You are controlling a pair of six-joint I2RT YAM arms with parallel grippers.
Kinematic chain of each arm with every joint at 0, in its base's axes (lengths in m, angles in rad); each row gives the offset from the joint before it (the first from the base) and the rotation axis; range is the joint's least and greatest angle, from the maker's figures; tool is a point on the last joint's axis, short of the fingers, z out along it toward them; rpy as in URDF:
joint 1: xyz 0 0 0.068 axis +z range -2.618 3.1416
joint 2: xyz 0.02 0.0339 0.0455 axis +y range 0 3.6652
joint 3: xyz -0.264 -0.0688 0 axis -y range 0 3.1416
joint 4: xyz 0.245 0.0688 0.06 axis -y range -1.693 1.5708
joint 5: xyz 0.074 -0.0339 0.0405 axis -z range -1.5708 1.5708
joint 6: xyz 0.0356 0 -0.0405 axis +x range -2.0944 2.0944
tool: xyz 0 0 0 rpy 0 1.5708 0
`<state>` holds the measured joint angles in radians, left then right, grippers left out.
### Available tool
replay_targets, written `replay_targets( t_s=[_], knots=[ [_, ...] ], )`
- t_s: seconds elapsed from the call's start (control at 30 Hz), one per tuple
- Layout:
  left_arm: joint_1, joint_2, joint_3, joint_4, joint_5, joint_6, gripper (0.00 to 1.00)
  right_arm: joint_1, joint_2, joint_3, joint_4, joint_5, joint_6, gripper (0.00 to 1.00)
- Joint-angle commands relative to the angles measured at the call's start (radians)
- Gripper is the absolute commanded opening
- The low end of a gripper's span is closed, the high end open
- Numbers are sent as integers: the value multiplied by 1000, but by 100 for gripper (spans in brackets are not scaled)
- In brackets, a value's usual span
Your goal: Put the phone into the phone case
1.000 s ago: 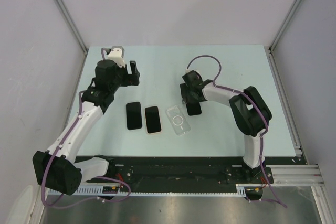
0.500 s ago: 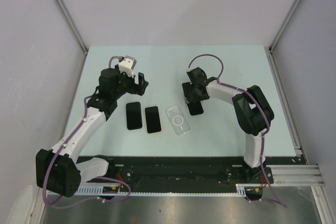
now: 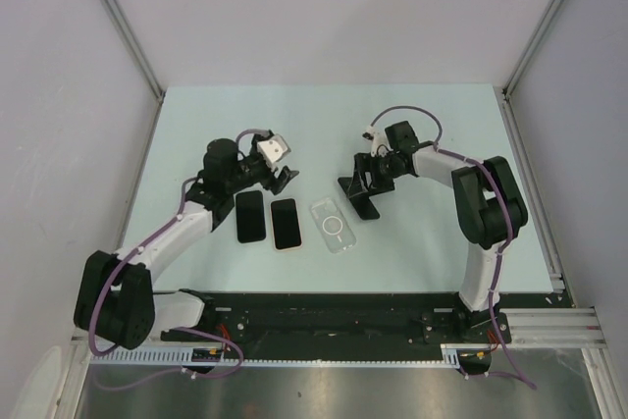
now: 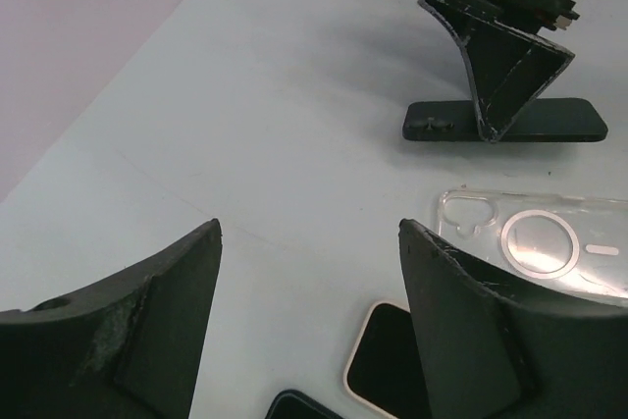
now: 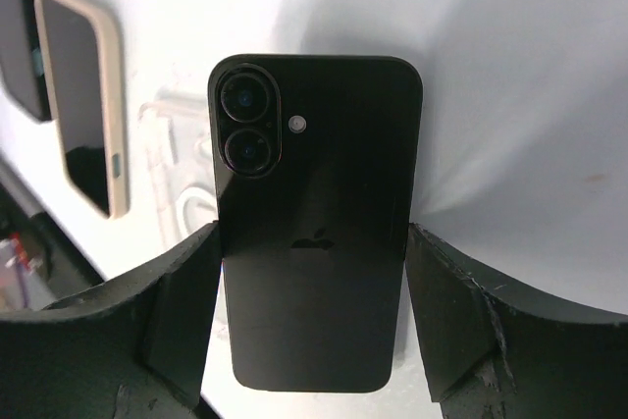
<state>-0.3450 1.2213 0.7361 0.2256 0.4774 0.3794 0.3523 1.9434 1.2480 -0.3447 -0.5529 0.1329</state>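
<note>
With the right gripper (image 5: 312, 235) straddling the long edges of the black phone (image 5: 314, 134), which is held up off the table just right of the clear phone case (image 3: 332, 226), and the left gripper (image 4: 309, 233) wide and empty, so shallow an edge hold could let the phone slip while lifted

The left arm (image 3: 162, 237) stretches forward and inward, lying low and nearly level. The left hand (image 3: 286, 180) points toward the other arm, its fingers (image 4: 128, 331) spread with nothing between them. The right arm (image 3: 483, 205) folds sharply at the elbow, forearm reaching inward. The right hand (image 3: 361, 183) tips downward, fingers (image 5: 167, 326) held wide.
</note>
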Motion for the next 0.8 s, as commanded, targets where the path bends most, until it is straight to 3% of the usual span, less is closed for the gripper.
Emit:
replay_targets(
  t_s=[0.0, 0.1, 0.3, 0.47, 0.77],
  knots=[
    [-26, 69, 14, 77, 167, 203, 75, 4, 6, -30, -27, -235, -15, 59],
    [-40, 102, 32, 83, 219, 258, 67, -4, 3, -30, -14, -318, -18, 59],
    [-124, 216, 115, -27, 239, 421, 76, -18, -3, -30, -8, -406, -18, 60],
    [-166, 282, 155, -51, 233, 484, 77, -19, -20, -30, -11, -453, -13, 60],
    [-195, 345, 253, -285, 289, 598, 77, -19, -61, -30, 12, -541, 11, 60]
  ],
)
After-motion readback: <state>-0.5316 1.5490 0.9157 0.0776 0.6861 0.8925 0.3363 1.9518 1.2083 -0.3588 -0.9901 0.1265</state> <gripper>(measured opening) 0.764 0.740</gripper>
